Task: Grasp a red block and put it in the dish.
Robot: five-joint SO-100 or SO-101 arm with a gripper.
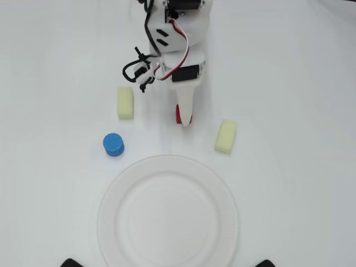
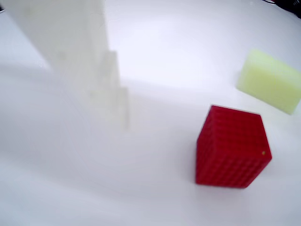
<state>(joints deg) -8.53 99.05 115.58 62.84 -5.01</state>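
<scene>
The red block (image 1: 178, 114) lies on the white table just under my gripper (image 1: 185, 118), mostly covered by the white finger in the overhead view. In the wrist view the red block (image 2: 233, 147) stands free on the table, to the right of and apart from the one blurred white finger (image 2: 77, 56) that shows. The other finger is out of view. The gripper looks open and holds nothing. The dish (image 1: 114, 192), a big white paper plate, lies empty at the lower middle of the overhead view, a short way below the gripper.
A blue cylinder (image 1: 113, 144) stands left of the gripper, above the dish's rim. One pale yellow block (image 1: 125, 103) lies at the left. Another (image 1: 226, 136) lies at the right and shows in the wrist view (image 2: 270, 81).
</scene>
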